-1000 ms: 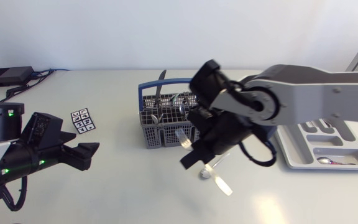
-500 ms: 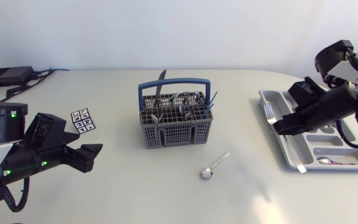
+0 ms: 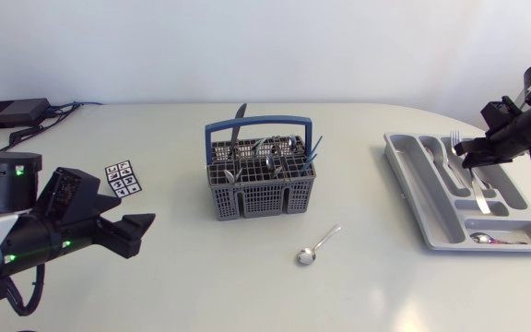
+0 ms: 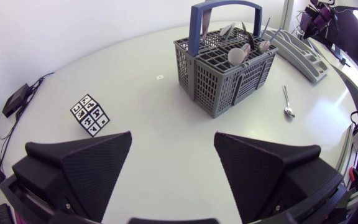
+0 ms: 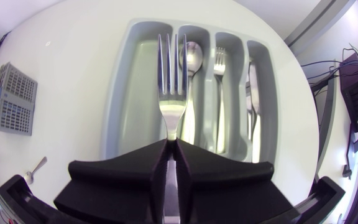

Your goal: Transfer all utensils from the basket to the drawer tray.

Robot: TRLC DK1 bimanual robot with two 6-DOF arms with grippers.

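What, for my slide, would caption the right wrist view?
Right claw holds a fork over the tray, with other cutlery lying in its compartments.

The right claw (image 5: 171, 144) has its 2 fingers pressed together on the handle of a fork (image 5: 171, 87), whose 4 tines point straight ahead of it. Under and ahead of the claw lies the grey tray (image 5: 118, 93), with 4 long slots showing. In the 3 slots to one side of the held fork lie a spoon (image 5: 193, 59), a smaller fork (image 5: 219, 65) and a knife (image 5: 253, 106), 1 in each. Well off to the claw's other side stands the basket (image 5: 8, 99), and a loose spoon (image 5: 36, 167) lies on the table (image 5: 61, 56).
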